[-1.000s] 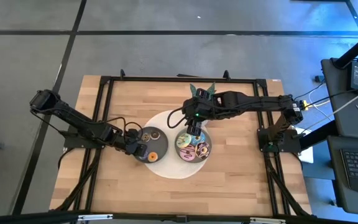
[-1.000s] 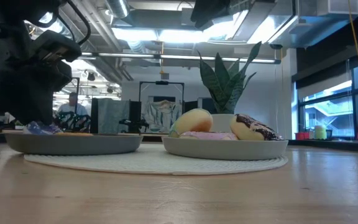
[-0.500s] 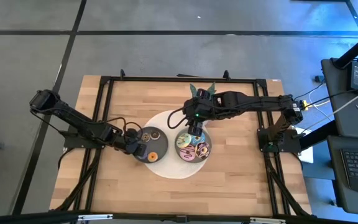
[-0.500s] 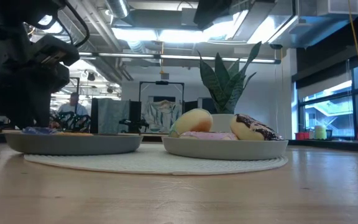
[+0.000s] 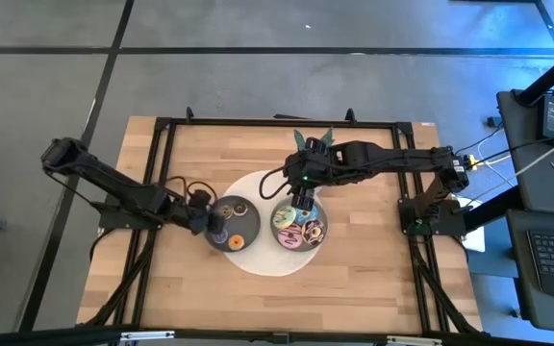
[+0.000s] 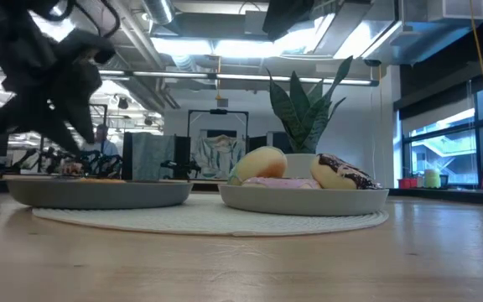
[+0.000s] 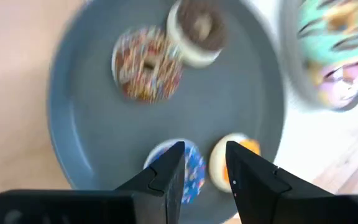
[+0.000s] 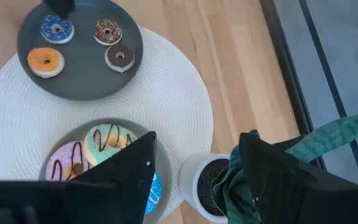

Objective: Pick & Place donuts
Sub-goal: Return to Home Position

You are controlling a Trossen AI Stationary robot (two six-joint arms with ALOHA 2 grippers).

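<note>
Wooden tabletop [image 5: 354, 279] carried a round white woven mat [image 5: 263, 261], used below as the reference for all positions. Two plates sat side by side on the mat. The dark grey plate [image 8: 79, 78] was on the left-arm half and the light grey plate [image 6: 304, 200] on the right-arm half.

The donuts were sorted by size. Four mini donuts lay flat and apart on the dark grey plate: blue [image 8: 56, 28], sprinkled [image 8: 107, 31], brown [image 8: 120, 56] and orange [image 8: 45, 60]. The larger ones, among them a green striped donut [image 8: 107, 140] and a pink donut [image 8: 70, 163], were packed touching on the light grey plate. No donut lay on the bare mat or on the wood beyond it.

The left gripper [image 7: 204, 152] hung above the mat's left-arm edge, over the rim of the dark grey plate nearest the blue donut. Its fingers were parted and held nothing, which suggested that placing was complete.

The right gripper [image 8: 197, 140] hovered high over the mat's far edge, with its fingers spread wide and empty. This height was probably chosen to clear the potted plant [image 8: 303, 149] just beyond the mat.

With all visible donuts plated, the remaining work was judged to be retracting both arms. The main hazard was the left fingers clipping the plate rim.
</note>
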